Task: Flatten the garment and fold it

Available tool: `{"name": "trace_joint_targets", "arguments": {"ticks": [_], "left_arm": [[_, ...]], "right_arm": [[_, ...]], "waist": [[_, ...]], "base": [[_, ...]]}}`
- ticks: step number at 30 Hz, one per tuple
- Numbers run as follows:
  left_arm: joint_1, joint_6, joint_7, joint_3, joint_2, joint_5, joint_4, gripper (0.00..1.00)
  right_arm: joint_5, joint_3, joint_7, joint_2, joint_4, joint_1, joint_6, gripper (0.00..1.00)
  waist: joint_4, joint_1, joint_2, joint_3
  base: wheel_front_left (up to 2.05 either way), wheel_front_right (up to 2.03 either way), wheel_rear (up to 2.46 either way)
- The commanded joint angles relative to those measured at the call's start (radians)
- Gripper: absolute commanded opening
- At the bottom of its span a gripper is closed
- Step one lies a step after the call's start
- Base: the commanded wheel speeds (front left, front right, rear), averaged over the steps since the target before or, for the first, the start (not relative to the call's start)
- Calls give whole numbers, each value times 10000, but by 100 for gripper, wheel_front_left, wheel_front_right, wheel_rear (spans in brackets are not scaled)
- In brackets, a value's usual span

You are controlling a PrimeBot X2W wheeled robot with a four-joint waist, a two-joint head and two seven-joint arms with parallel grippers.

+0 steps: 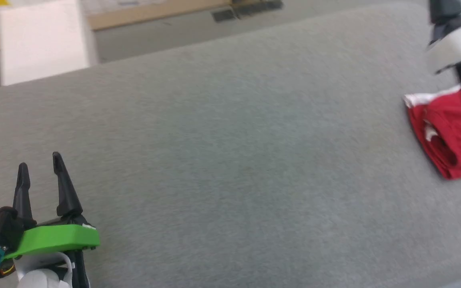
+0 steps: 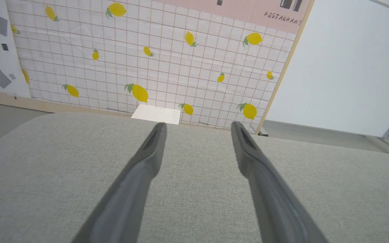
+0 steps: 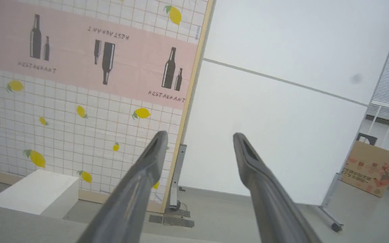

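The garment (image 1: 442, 132) is a bright red bunch of fabric with white trim along its far edge, lying at the far right of the grey cushioned surface (image 1: 230, 160). Part of my right arm (image 1: 458, 40), blurred, hangs over it and hides its right side. In the right wrist view my right gripper (image 3: 199, 135) is open with nothing between its fingers, raised and pointing at the wall. My left gripper (image 1: 40, 160) is raised and open at the lower left, far from the garment. Its fingers (image 2: 147, 162) spread over bare grey fabric with nothing between them.
A white box (image 1: 42, 40) stands on the floor beyond the surface's far edge, against a lemon-patterned wall panel (image 2: 147, 67). A panel stand (image 3: 176, 199) and a cardboard box (image 3: 371, 168) are on the floor to the right.
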Motion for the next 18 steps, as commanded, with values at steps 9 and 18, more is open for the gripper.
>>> {"name": "trace_joint_targets", "arguments": {"ticks": [9, 18], "left_arm": [[-175, 240, -108, -369, -234, -141, 479, 100], [-326, 120, -153, -1363, -240, 634, 1373, 100]], "right_arm": [[-94, -747, -2150, 2385, -990, 3409, -15, 100], [708, -1107, -2515, 2469, -842, 5549, -15, 100]], "waist": [[2473, 0, 112, -1726], [3037, 0, 112, -2071]], "base": [[0, 0, 0], [0, 0, 0]]}}
